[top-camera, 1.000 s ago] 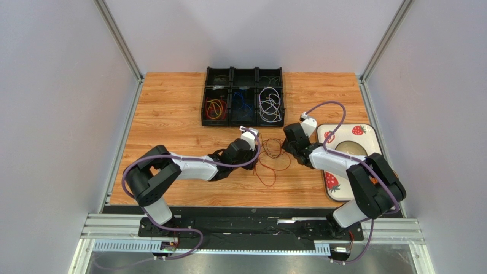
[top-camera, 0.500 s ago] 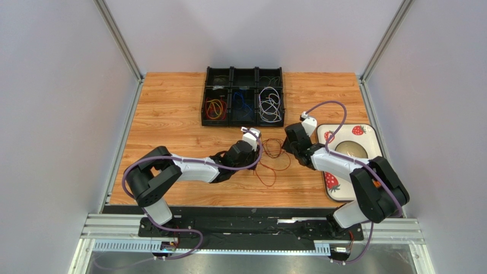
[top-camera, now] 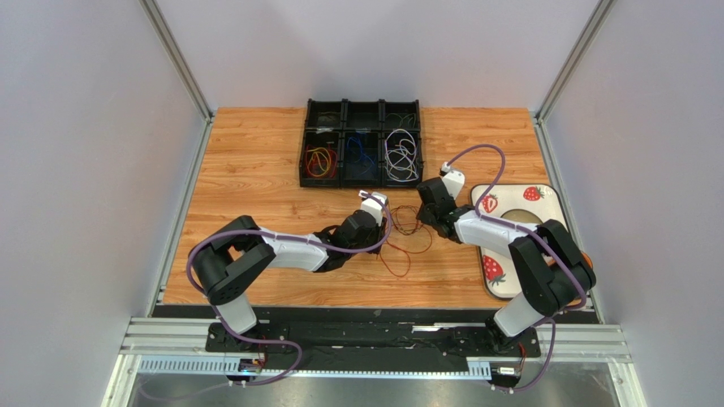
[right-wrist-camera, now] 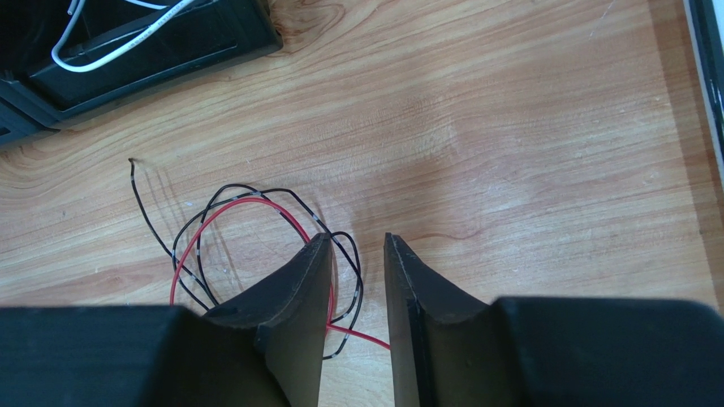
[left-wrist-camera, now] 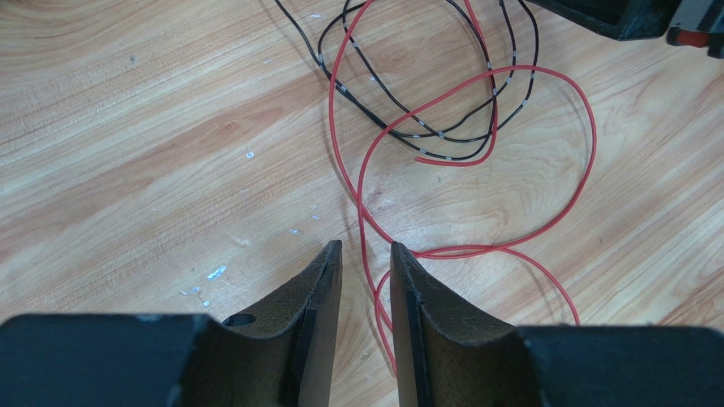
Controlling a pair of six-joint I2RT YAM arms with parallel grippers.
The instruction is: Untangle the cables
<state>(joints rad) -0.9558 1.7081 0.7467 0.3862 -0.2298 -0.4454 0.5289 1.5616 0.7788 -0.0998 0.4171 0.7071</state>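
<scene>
A tangle of cables lies on the wooden table between my grippers: a thin red cable [top-camera: 395, 259] [left-wrist-camera: 531, 67] [right-wrist-camera: 246, 202] looped through a dark cable with pale bands [top-camera: 406, 222] [left-wrist-camera: 387, 127] [right-wrist-camera: 240, 186]. My left gripper [top-camera: 376, 227] [left-wrist-camera: 365, 248] is low over the tangle's left side. Its jaws stand narrowly open, and a strand of the red cable runs along the table between them. My right gripper [top-camera: 427, 218] [right-wrist-camera: 356, 239] is at the tangle's right side, narrowly open. The red and dark loops pass under its left finger [right-wrist-camera: 297, 280] into the gap.
A black compartment tray [top-camera: 303, 157] [right-wrist-camera: 170, 42] stands behind the tangle, holding red and yellow cables [top-camera: 319, 161], blue ones [top-camera: 359, 153] and white ones [top-camera: 401, 157] [right-wrist-camera: 102, 47]. A white strawberry-print tray [top-camera: 544, 191] lies at the right, partly under my right arm.
My right gripper has barely moved, but its jaws have narrowed. The left gripper has shifted only slightly, with its jaws a little narrower.
</scene>
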